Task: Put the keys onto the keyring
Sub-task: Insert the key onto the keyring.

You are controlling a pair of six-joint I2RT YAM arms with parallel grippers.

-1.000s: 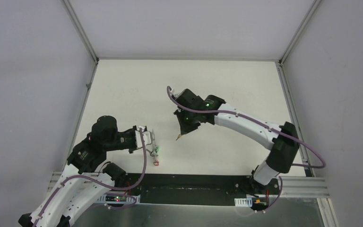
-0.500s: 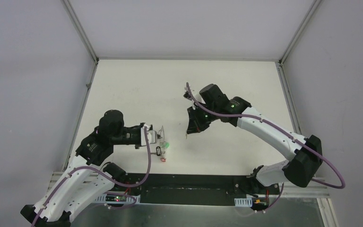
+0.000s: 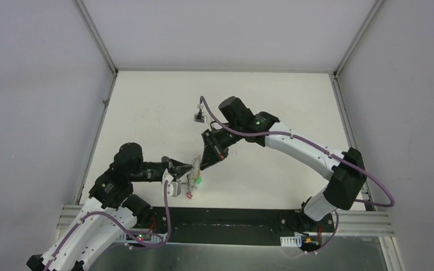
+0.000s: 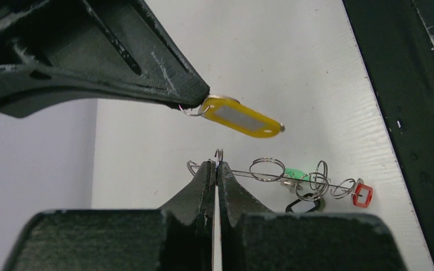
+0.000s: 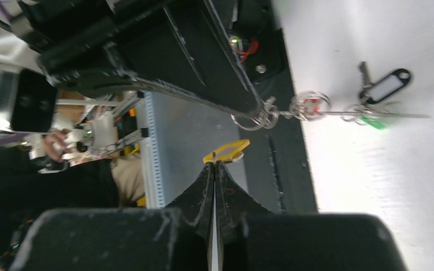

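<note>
Yellow plastic marks the key not yet threaded. The yellow-tagged key (image 4: 240,117) hangs clear of the counter (image 4: 271,51) from the right pincer (image 5: 215,164), which is clenched on its small ring. Just below, the left pincer (image 4: 217,166) is clamped on one end of the keyring (image 4: 316,182). The keyring's wire runs off rightward in the left wrist view, carrying the green tag (image 4: 294,172) and the black tag (image 5: 387,84). The small ring sits just above the wire's held end, so the right arm likely has to bring it down and slide it along that axis.

Right fingers (image 4: 147,68) crowd the left fingers (image 4: 202,189); the far table (image 3: 260,90) lies open
</note>
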